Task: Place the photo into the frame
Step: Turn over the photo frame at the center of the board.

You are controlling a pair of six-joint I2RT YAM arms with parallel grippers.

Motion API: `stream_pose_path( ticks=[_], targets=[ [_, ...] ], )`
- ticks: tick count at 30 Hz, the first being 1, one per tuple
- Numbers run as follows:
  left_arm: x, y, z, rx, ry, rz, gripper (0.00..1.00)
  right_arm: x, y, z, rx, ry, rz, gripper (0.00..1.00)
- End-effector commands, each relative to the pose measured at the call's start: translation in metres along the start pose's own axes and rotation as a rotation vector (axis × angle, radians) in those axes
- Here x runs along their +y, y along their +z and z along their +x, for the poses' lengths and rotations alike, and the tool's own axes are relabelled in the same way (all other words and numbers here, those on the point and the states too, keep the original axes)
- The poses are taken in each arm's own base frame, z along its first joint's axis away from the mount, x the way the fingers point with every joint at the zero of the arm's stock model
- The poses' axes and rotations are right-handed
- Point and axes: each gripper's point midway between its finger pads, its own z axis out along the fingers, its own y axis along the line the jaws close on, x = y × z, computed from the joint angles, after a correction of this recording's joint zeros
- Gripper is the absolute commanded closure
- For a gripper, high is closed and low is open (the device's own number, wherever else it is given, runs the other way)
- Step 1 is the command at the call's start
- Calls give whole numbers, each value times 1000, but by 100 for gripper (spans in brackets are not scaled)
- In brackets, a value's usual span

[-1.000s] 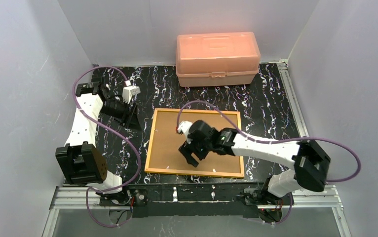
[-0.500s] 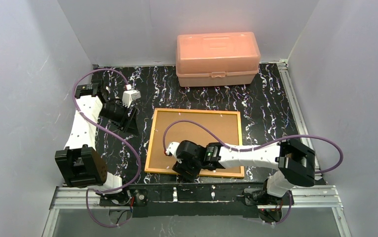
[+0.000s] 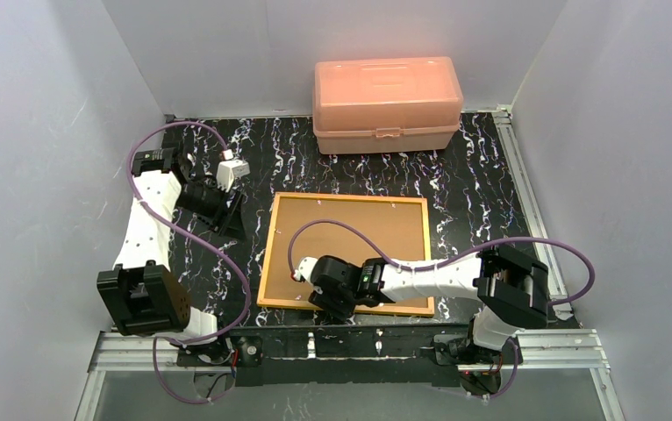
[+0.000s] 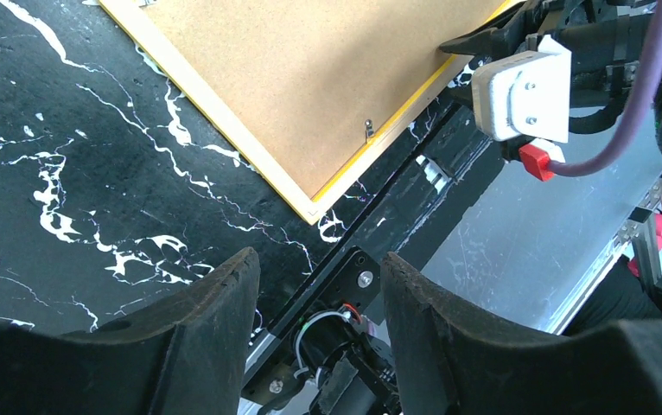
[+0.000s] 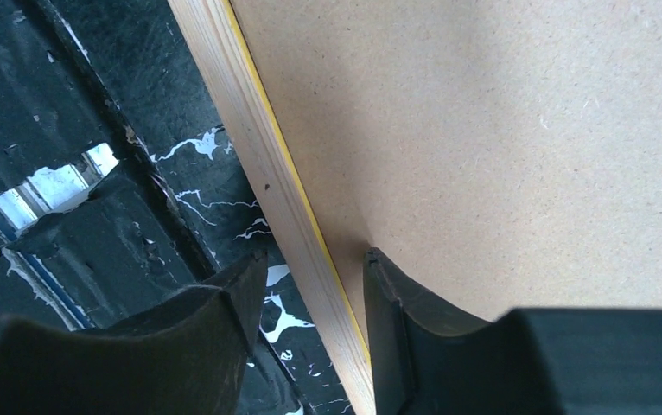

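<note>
The black marbled surface [image 3: 490,175] carries a peach plastic box [image 3: 387,92] at the far side and, nearer, the picture frame [image 3: 268,250]. The frame is laid face down, w/ its brown backing board [image 3: 359,230] up. No photo is seen in any view. Whether it is already under the board cannot be told.

The right claw [image 3: 332,303] was over the middle of the board 1 s ago. It is now brought to the near rail, approx. at its left half. In the right wrist view the wooden rail is seen between its fingers [image 5: 224,303], one outside and one on the board. Whether the rail is pinched or only straddled cannot be told. It is judged that the frame's near edge is being worked on, i.e. lifted or shifted.

The left claw [image 4: 319,268] is held open and empty above bare surface, left of the frame, nearly as before.

Little room is left between the near rail and the surface's front edge. More is left at the frame's left and right sides.

A small metal clip [image 4: 368,130] is seen on the board's edge.
</note>
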Motion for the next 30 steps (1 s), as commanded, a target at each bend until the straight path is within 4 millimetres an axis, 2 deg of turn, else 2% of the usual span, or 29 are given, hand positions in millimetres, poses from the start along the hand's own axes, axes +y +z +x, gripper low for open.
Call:
stream_pose_path(
  ticks=[1,7,11,14,16,20,23,25,30],
  targets=[
    [-16,-13,-8,-48,31,-4,48,0,5,-1,-10,-19,3,49],
    [-17,-14,-8,-57,63,-5,48,-5,-3,-11,-40,-26,27,67],
    [-17,-10,3,-65,138,-26,47,-8,-17,-30,-90,-35,48,82],
    [-18,-5,14,-67,206,-38,47,-11,-26,-45,-124,-38,63,87],
    [-22,-1,20,-76,239,-35,47,-11,-30,-53,-143,-38,68,94],
    [-32,11,39,-99,348,-9,46,-11,-38,-68,-179,-40,70,96],
    [-37,18,51,-125,501,-16,44,-10,-49,-85,-218,-36,69,99],
    [-40,20,55,-154,618,-45,41,-9,-59,-102,-254,-35,64,99],
    [-51,20,56,-227,896,-114,31,-11,-75,-126,-299,-4,30,99]
  ],
)
